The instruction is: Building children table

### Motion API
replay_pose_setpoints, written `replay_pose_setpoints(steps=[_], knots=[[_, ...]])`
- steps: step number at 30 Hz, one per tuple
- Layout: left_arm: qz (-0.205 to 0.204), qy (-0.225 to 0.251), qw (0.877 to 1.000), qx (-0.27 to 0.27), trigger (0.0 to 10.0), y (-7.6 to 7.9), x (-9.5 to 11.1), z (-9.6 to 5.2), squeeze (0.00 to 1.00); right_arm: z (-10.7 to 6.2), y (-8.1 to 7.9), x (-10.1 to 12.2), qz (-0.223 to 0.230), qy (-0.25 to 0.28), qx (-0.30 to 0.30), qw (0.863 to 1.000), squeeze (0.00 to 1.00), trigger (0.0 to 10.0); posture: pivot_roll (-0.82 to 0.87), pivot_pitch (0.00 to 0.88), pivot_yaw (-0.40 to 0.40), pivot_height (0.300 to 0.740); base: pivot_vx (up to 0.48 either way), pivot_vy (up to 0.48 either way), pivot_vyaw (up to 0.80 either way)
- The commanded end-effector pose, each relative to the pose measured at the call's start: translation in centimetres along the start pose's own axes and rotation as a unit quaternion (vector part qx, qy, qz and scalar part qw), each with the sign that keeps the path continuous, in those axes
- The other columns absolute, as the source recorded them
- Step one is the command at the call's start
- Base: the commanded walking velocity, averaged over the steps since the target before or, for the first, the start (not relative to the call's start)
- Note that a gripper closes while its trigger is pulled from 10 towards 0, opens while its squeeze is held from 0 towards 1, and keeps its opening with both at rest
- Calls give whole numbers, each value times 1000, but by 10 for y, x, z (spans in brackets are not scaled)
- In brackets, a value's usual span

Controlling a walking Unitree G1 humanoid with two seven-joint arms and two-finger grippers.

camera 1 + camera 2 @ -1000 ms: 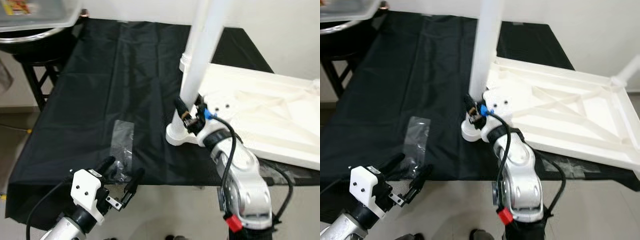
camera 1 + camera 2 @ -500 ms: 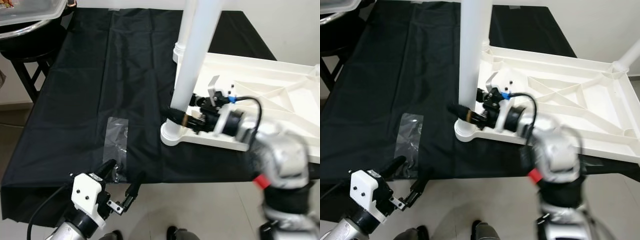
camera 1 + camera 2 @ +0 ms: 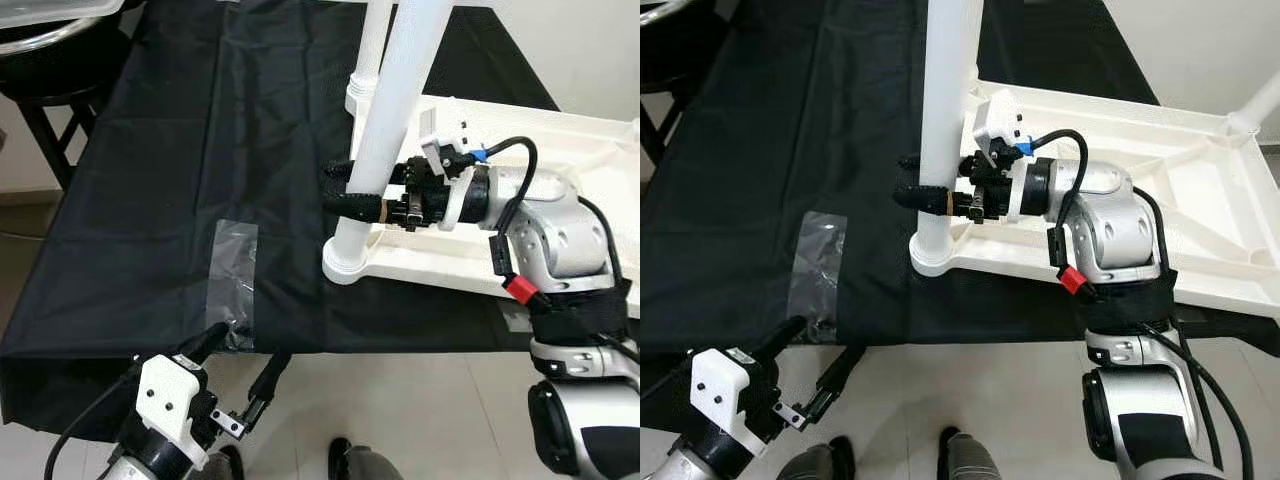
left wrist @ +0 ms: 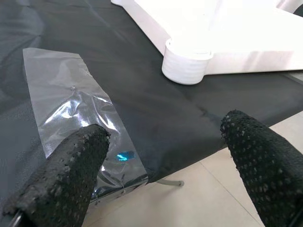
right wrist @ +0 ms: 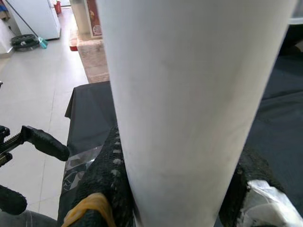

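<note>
Near the desk's (image 3: 150, 180) front edge, the right gripper (image 3: 345, 190) pinches the white leg (image 3: 385, 150) low; it looks stiff, smooth, probably slippery. The left gripper (image 3: 245, 375) hangs spread.

The right claw (image 3: 352, 190) has swung sideways, now clamping the white leg (image 3: 390, 110).

On the cloth-covered table (image 3: 150, 150), the upturned tabletop (image 3: 560, 150) lies at 3 o'clock; its near-corner leg (image 3: 390, 110) stands upright; a plastic bag (image 3: 232, 280) lies at 7 o'clock.

Black-draped table (image 3: 150, 200), pale tiled floor (image 3: 970, 390)
</note>
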State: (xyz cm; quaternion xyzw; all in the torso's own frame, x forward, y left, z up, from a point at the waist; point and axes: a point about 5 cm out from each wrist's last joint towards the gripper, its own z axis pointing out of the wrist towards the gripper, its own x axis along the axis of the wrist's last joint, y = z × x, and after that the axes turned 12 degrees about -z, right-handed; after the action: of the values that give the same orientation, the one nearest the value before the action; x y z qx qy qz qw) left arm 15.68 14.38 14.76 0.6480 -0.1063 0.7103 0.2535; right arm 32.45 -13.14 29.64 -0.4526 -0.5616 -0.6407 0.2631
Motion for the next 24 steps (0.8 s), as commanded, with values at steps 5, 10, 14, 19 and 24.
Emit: replay_pose_setpoints(steps=[5, 10, 14, 19, 24], knots=[[4, -14, 1000, 2, 10000, -1, -3, -1, 0, 10, -52, -65, 122, -142, -315, 930, 0, 0, 42, 301, -74, 740, 0, 0, 0], [5, -13, 1000, -2, 10000, -3, -4, 2, 0, -1, -90, -76, 158, -242, -431, 855, 0, 0, 48, 294, -77, 740, 0, 0, 0], [8, -13, 1000, -7, 10000, -6, -8, 8, 0, 16, -102, -77, 172, -241, -413, 861, 0, 0, 35, 254, -61, 740, 0, 0, 0], [13, -9, 1000, -5, 10000, -10, -9, 12, 0, 42, -93, -73, 180, -200, -383, 884, 0, 10000, 47, 225, -69, 740, 0, 0, 0], [13, -7, 1000, 0, 10000, -10, -9, 12, 0, 39, -75, -58, 172, -141, -386, 895, 1000, 10000, 48, 227, -73, 740, 0, 0, 0]])
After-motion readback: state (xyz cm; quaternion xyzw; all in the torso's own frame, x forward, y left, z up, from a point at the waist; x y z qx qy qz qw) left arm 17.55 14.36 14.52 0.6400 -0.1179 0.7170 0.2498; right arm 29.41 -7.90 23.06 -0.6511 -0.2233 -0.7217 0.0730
